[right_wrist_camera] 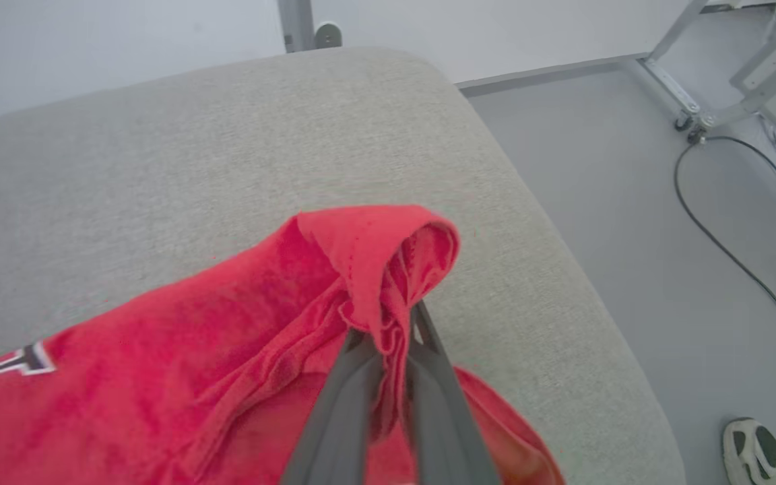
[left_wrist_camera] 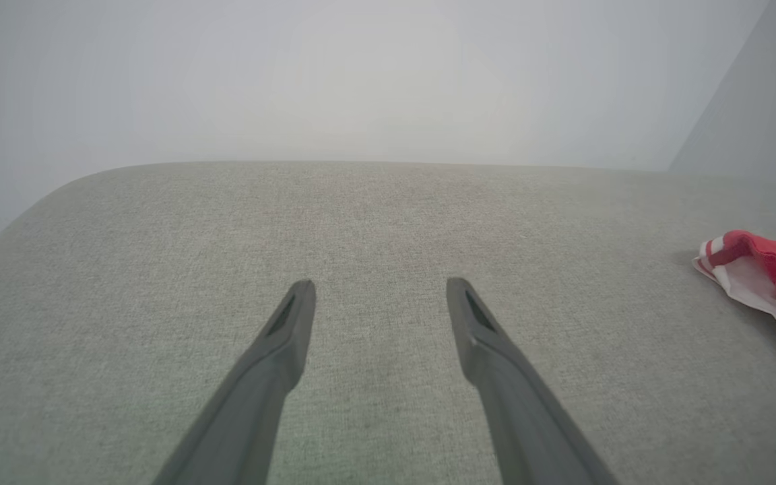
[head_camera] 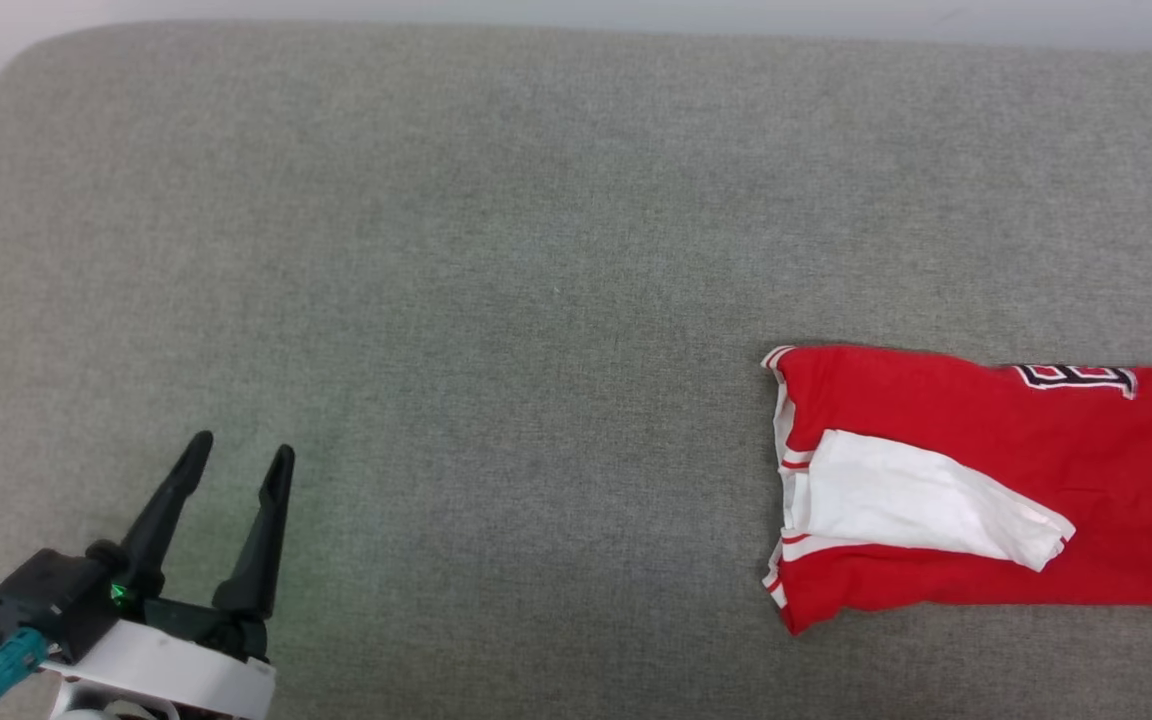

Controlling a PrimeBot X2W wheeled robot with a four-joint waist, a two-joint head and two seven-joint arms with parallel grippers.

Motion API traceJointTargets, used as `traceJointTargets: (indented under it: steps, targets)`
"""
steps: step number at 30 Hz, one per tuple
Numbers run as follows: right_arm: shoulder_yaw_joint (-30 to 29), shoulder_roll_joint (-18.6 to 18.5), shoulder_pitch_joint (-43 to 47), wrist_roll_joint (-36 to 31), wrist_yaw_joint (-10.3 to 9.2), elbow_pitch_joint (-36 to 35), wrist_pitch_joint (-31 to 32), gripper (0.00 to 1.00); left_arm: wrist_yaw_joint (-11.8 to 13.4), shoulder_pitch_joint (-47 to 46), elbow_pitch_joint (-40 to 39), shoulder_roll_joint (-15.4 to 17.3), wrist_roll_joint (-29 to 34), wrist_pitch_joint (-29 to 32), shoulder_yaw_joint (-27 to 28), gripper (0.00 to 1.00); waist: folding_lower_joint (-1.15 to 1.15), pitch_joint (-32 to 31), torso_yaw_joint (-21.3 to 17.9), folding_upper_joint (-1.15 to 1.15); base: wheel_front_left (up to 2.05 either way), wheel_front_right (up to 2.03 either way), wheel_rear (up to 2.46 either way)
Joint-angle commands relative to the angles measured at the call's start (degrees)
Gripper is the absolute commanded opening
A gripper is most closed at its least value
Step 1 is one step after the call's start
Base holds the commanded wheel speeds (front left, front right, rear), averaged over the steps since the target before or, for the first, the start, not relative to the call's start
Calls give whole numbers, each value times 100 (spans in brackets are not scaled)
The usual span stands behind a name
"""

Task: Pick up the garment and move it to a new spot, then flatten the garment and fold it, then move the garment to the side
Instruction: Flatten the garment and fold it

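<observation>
Right pincer (right_wrist_camera: 388,330) clamped on garment (right_wrist_camera: 192,337), right wrist view | left pincer (head_camera: 241,448) apart, head view

left claw (head_camera: 242,445) spread wide, right claw (right_wrist_camera: 388,330) tight on the garment (right_wrist_camera: 192,337)

1. The garment (head_camera: 986,450) bears black, white-outlined block print (head_camera: 1076,378) along its far edge in the head view. The characters are cut off by the fold, and no letter or number can be made out.
2. In the right wrist view, a fragment of the same print (right_wrist_camera: 4,364) sits on the red cloth at the lower left. It shows only bars and corners.
3. No word, number or brand is legible.
</observation>
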Motion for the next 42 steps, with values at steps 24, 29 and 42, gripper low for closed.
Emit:
traceJointTargets:
  steps: [24,29,42]
  targets:
    - [4500,911,-310,467,-9,-456,825,0,10,-104,200,-389,-51,6,-235,100,0,-283,341,0,0,0,0]
    - [4900,943,-576,353,-9,119,704,0,10,-183,229,-422,-110,6,-299,100,0,-211,491,0,0,0,0]
    - [5167,784,-522,528,-9,945,9,86,10,-186,282,-386,-73,6,-363,100,0,-311,448,0,0,0,0]
